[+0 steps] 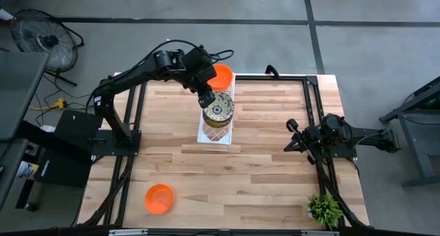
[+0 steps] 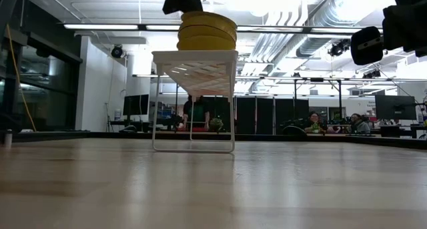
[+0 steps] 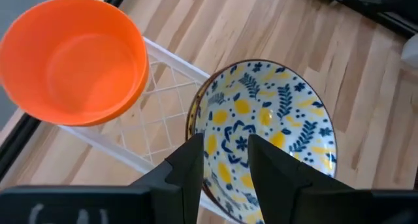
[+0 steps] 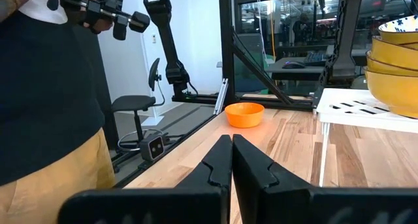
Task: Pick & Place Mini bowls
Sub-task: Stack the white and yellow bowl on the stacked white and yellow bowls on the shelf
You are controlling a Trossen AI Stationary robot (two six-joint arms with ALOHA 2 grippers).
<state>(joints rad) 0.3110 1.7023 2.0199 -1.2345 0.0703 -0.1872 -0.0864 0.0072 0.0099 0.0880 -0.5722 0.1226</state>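
A stack of cream floral mini bowls (image 1: 221, 109) with yellow outsides (image 2: 207, 30) sits on the white lattice tray (image 1: 214, 134). One orange bowl (image 1: 222, 76) rests on the tray's far end. Another orange bowl (image 1: 159, 198) sits on the table near the near-left corner and shows in the right wrist view (image 4: 244, 114). My left gripper (image 3: 225, 145) is open just above the top floral bowl (image 3: 268, 126), at the side of its rim nearer the left edge. My right gripper (image 4: 232, 142) is shut and waits at the table's right side (image 1: 292, 136). My left gripper comes at the top floral bowl from above. One finger (image 3: 186, 168) stands over the rim (image 3: 196, 119) and the other (image 3: 271, 162) over the inside. Whether either finger touches the bowl, I cannot tell.
The tray stands raised on thin legs (image 2: 155, 122) at the table's middle and far part. A small green plant (image 1: 324, 208) sits at the near right corner. Bare wood lies between the tray and the near edge. A person (image 4: 52, 100) stands beyond the table's near side.
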